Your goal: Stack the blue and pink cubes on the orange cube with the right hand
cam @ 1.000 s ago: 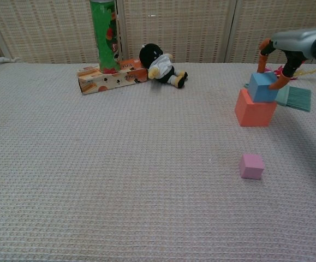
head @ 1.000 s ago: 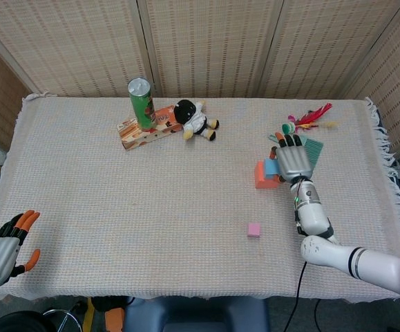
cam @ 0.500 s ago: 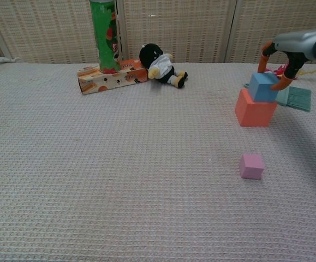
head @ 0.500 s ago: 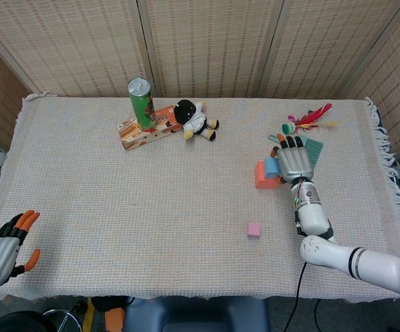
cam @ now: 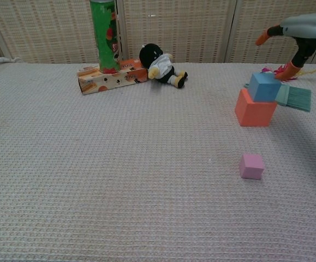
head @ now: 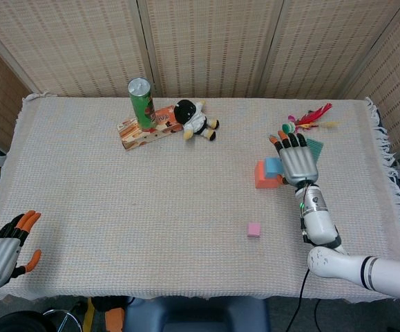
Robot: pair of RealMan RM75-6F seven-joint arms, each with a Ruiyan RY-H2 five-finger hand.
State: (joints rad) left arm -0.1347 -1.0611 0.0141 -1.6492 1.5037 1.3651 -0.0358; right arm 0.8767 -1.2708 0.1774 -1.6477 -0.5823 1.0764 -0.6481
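Observation:
The blue cube (cam: pixel 264 87) sits on the orange cube (cam: pixel 254 109), toward its right edge; in the head view the blue cube (head: pixel 273 166) shows on top of the orange cube (head: pixel 262 175). The pink cube (cam: pixel 252 166) lies alone on the cloth nearer the front, also seen as the pink cube (head: pixel 254 229) from above. My right hand (cam: pixel 299 30) hovers above and right of the blue cube, fingers spread, holding nothing; the head view shows the right hand (head: pixel 298 158) just right of the stack. My left hand (head: pixel 5 249) hovers open at the table's front left corner.
A green can (head: pixel 139 104) stands on a flat snack box (head: pixel 148 129) at the back, with a plush toy (head: pixel 196 120) beside them. A teal brush (cam: pixel 294 97) and a feathered toy (head: pixel 309 117) lie right behind the stack. The table's right edge (head: pixel 386 159) is close.
My right hand has let go of the blue cube and risen, its fingers spreading. The blue cube stays on the orange cube. The left hand has not moved.

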